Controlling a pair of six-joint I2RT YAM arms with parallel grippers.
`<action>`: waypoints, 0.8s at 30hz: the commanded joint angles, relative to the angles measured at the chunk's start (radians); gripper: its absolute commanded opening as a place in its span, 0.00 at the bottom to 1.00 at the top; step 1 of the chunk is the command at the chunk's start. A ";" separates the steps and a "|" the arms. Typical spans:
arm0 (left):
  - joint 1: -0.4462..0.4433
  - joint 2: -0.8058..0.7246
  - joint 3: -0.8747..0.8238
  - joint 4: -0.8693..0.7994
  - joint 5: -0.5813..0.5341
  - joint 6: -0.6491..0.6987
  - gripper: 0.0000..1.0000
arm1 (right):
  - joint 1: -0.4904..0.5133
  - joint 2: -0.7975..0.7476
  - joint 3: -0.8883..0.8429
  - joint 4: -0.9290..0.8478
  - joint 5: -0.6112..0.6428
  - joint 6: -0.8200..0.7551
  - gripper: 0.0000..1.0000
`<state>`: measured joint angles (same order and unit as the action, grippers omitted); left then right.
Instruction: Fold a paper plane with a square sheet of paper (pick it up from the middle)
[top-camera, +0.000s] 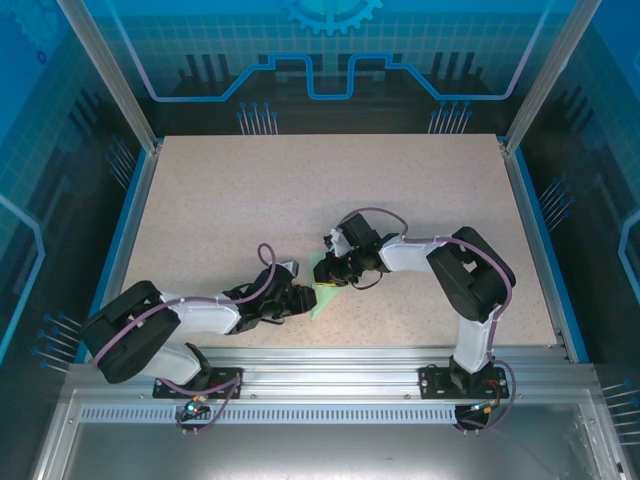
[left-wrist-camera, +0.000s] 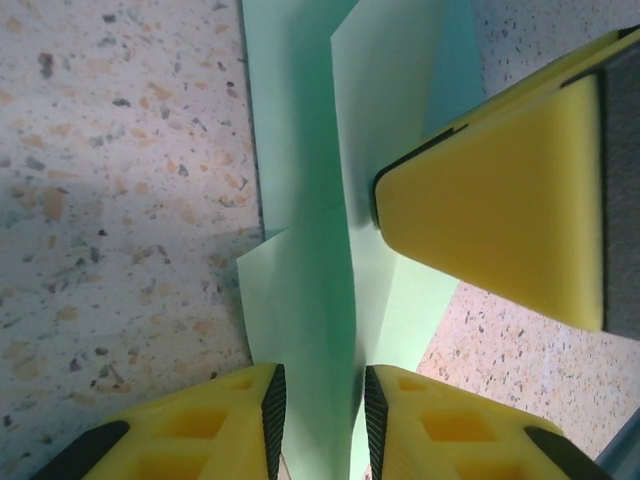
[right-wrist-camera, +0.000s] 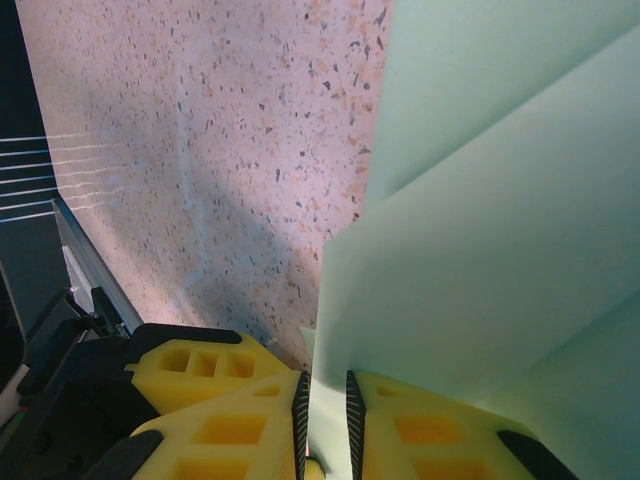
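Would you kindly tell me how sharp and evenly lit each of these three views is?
Top external view: even light, sharp, with soft arm shadows on the table; the folded paper is tiny. Left wrist view: the right hand's finger is slightly soft at close range, the crease shaded. Right wrist view: crisp speckle, a broad shadow across the table.

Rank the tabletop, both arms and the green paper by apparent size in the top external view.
1. tabletop
2. left arm and right arm: about alike, not ranked
3. green paper
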<state>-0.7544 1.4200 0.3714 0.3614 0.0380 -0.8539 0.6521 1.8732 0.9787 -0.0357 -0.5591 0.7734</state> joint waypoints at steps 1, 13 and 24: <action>0.009 0.039 0.019 0.030 0.032 0.026 0.30 | 0.011 0.017 0.025 -0.003 -0.027 -0.007 0.20; 0.010 0.105 0.026 0.072 0.053 0.010 0.17 | 0.013 0.015 0.024 0.005 -0.043 -0.006 0.20; 0.020 0.120 -0.053 0.148 0.021 -0.074 0.06 | -0.021 -0.080 0.000 -0.018 0.001 -0.010 0.23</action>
<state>-0.7414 1.5139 0.3523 0.5293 0.0662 -0.8989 0.6491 1.8606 0.9825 -0.0399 -0.5739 0.7734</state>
